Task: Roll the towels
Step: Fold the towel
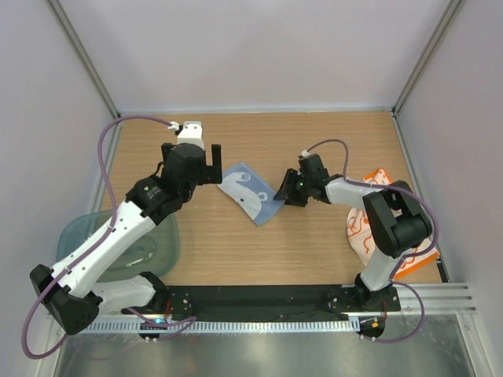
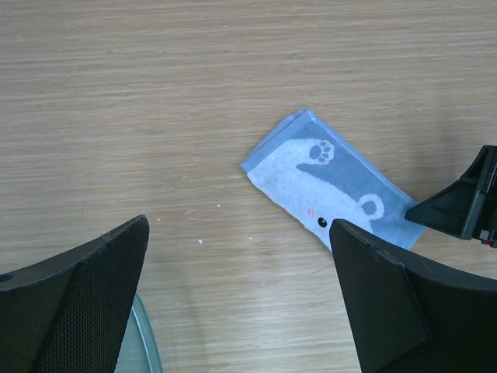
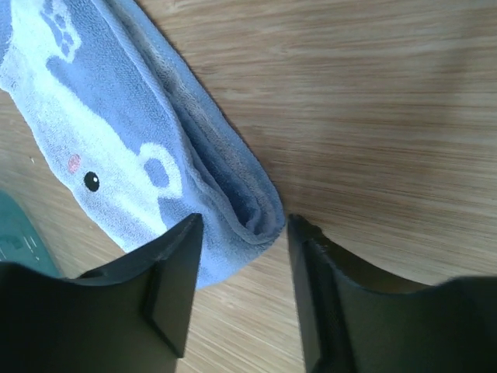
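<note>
A pale blue towel with a white animal print lies folded flat near the table's middle. It also shows in the left wrist view and the right wrist view. My left gripper is open and empty, just left of the towel and above the wood. My right gripper is open at the towel's right end; in its wrist view the jaws stand either side of the folded edge with the right jaw against the towel's corner. Orange and white patterned towels lie at the right, partly hidden by the right arm.
A translucent blue-green tray sits at the near left under the left arm; its rim shows in the left wrist view and the right wrist view. Walls close the table at the back and sides.
</note>
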Action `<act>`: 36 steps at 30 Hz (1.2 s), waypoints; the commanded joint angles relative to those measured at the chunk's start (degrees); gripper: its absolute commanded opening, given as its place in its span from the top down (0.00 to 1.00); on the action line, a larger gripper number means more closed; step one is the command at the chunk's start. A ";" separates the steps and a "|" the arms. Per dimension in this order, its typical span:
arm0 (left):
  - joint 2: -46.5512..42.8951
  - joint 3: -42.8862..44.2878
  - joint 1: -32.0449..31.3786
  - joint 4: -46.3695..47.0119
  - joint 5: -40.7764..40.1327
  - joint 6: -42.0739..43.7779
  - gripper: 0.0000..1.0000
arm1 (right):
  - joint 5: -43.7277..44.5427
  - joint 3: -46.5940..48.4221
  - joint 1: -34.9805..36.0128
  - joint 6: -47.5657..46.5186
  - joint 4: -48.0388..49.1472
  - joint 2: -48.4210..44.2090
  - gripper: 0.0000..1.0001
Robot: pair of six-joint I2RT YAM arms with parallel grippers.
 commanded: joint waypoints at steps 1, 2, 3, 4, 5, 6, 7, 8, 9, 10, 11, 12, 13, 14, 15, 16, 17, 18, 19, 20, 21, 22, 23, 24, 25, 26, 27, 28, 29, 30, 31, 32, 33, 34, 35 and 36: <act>-1.18 1.60 0.51 0.32 0.00 -0.85 0.00 | -0.68 -0.24 0.51 1.21 3.24 0.95 0.48; -1.27 1.60 0.59 0.23 0.00 -0.76 0.00 | -0.68 -0.50 0.68 1.30 3.50 1.21 0.51; -1.18 1.60 0.59 0.32 -0.08 -0.85 0.00 | -0.68 -0.68 0.69 1.47 3.68 1.30 0.56; -1.09 1.60 0.68 0.32 -0.17 -0.85 0.00 | -0.59 -0.77 0.60 1.56 3.77 1.39 0.60; -1.01 1.52 0.68 0.32 -0.17 -0.85 0.00 | -0.50 -1.20 0.68 1.48 3.77 1.39 0.63; -1.01 1.52 0.68 0.32 -0.17 -0.85 0.00 | -0.41 -1.30 0.69 1.56 3.85 1.39 0.70; -0.83 1.52 0.68 0.23 -0.09 -0.85 0.00 | -0.24 -1.56 0.69 1.48 3.85 1.39 0.73; -0.74 1.52 0.77 0.32 -0.17 -0.76 0.00 | -0.24 -2.08 0.60 1.48 3.85 1.13 0.77; -0.57 1.43 0.68 0.23 -0.09 -0.50 0.00 | -0.24 -2.35 0.77 1.56 3.77 0.78 0.83; -0.30 1.43 0.68 0.23 0.09 -0.15 0.00 | -0.15 -2.70 0.77 1.65 3.77 0.43 0.87; 0.05 1.43 0.68 0.06 0.70 0.03 0.00 | -0.24 -3.49 1.21 1.74 3.68 -0.10 0.89; 0.48 1.52 0.68 -0.12 1.40 0.47 0.01 | -0.15 -3.93 1.39 1.74 3.42 -0.54 0.92; 1.01 1.60 0.68 -0.82 2.45 0.64 0.02 | 0.11 -4.37 1.56 1.65 2.89 -1.94 0.94; 2.58 2.30 0.60 -1.43 4.73 0.65 0.03 | 1.07 -5.07 1.48 1.30 1.41 -2.65 0.96; 3.56 3.09 0.42 -2.40 5.79 0.39 0.06 | 1.69 -5.42 1.48 1.04 0.52 -3.70 0.99; 4.61 3.97 -0.45 -5.10 6.24 -0.75 0.08 | 2.39 -5.69 1.48 0.60 -0.70 -5.71 0.99; 6.19 6.15 -1.16 -6.43 6.42 -1.46 0.08 | 3.10 -6.21 1.48 0.16 -2.72 -6.77 0.99; 8.29 6.96 -2.21 -7.75 6.51 -2.25 0.11 | 3.28 -6.48 1.48 -0.37 -3.69 -7.74 0.99; 9.27 7.66 -3.26 -9.59 6.51 -3.82 0.11 | 3.19 -6.83 1.56 -0.54 -4.66 -8.71 0.99; 10.06 8.19 -5.53 -10.05 6.51 -4.97 0.12 | 2.93 -7.62 1.56 -0.55 -6.41 -10.55 0.99; 10.85 7.93 -6.60 -10.31 6.68 -6.02 0.12 | 3.45 -7.97 1.48 -0.29 -7.47 -11.52 0.99; 11.12 7.15 -7.57 -9.53 6.68 -8.56 0.12 | 3.98 -8.50 1.56 -0.02 -9.49 -12.75 0.99; 11.21 6.10 -9.23 -8.65 6.94 -9.80 0.12 | 4.42 -9.72 1.65 0.50 -10.20 -14.94 0.99; 11.47 3.04 -9.42 -7.25 9.38 -11.03 0.12 | 5.38 -10.60 1.91 1.73 -10.90 -16.35 0.99; 11.56 1.36 -9.42 -4.63 10.62 -12.52 0.13 | 5.74 -11.48 2.61 2.78 -11.69 -17.50 0.99; 11.91 -0.14 -9.51 -3.30 11.77 -15.06 0.17 | 5.91 -13.41 3.14 3.92 -11.96 -19.60 0.99; 12.26 -2.94 -9.60 -1.20 13.08 -16.13 0.19 | 5.91 -14.47 4.02 4.98 -11.88 -20.49 0.99; 13.14 -3.84 -9.86 -0.39 14.66 -16.84 0.21 | 6.26 -15.44 5.07 7.43 -11.88 -21.19 0.99; 13.49 -4.89 -10.21 0.23 14.68 -17.45 0.26 | 6.61 -17.27 7.95 8.58 -11.44 -22.07 0.99; 13.84 -5.60 -11.52 0.93 14.51 -18.24 0.27 | 7.05 -18.08 9.37 9.99 -11.26 -23.38 0.99; 14.46 -6.65 -12.14 1.28 14.50 -18.42 0.29 | 7.93 -18.95 10.78 12.26 -10.92 -24.00 0.99; 14.55 -6.92 -13.02 1.46 14.24 -18.60 0.33 | 8.11 -20.62 13.32 13.42 -9.87 -24.45 0.96; 14.81 -7.18 -14.42 1.64 13.89 -18.86 0.34 | 8.20 -21.33 14.21 14.39 -9.33 -25.23 0.85; 14.90 -7.53 -15.39 1.81 13.72 -18.87 0.36 | 8.37 -21.95 15.18 15.09 -8.89 -25.76 0.79; 14.99 -7.88 -16.18 1.90 12.84 -18.78 0.37 | 9.16 -22.91 16.58 15.97 -8.72 -26.12 0.58; 14.99 -8.15 -16.98 1.81 12.14 -18.69 0.38 | 9.95 -22.92 17.20 15.98 -9.15 -26.64 0.49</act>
